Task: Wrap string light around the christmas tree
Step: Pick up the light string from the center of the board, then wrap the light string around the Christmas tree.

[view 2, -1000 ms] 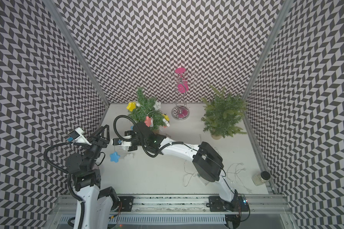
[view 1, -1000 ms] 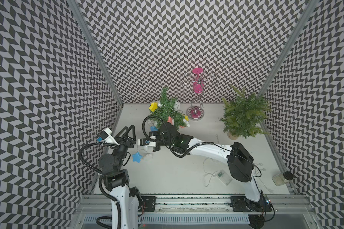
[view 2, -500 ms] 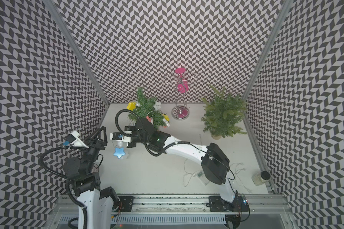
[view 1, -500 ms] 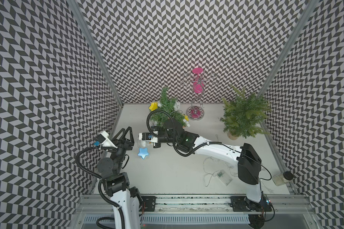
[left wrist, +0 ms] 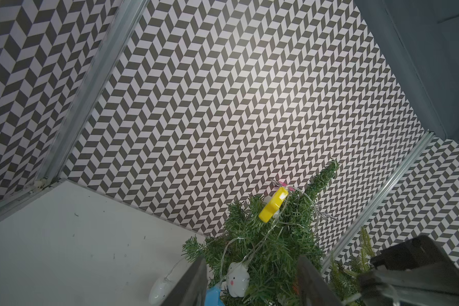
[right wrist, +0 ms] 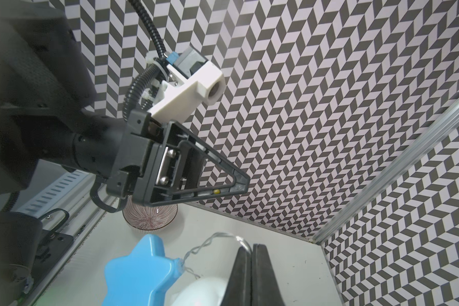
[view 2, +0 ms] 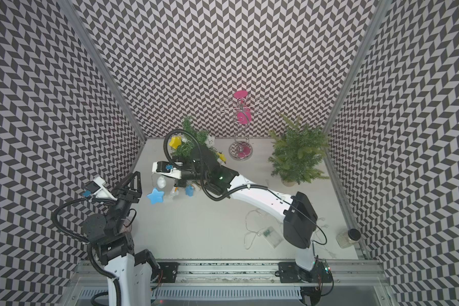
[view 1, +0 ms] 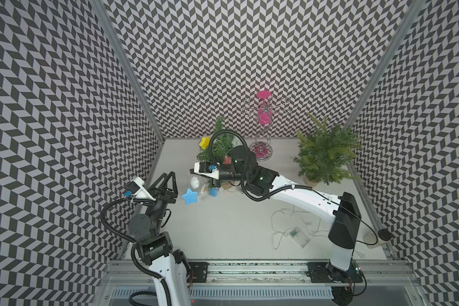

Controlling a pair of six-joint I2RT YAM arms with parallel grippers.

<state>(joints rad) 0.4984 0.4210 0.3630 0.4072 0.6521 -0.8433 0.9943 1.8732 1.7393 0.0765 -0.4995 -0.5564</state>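
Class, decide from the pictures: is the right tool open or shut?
Shut: the right tool has its fingers pressed together, pinching the light string at the tips.

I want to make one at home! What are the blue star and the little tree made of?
Blue star: probably smooth, glossy plastic, given its shiny highlights and rounded moulded edges. Christmas tree: likely artificial, with matte green plastic needles that look even and bristly. The string light wire at the star looks like thin twisted metal.
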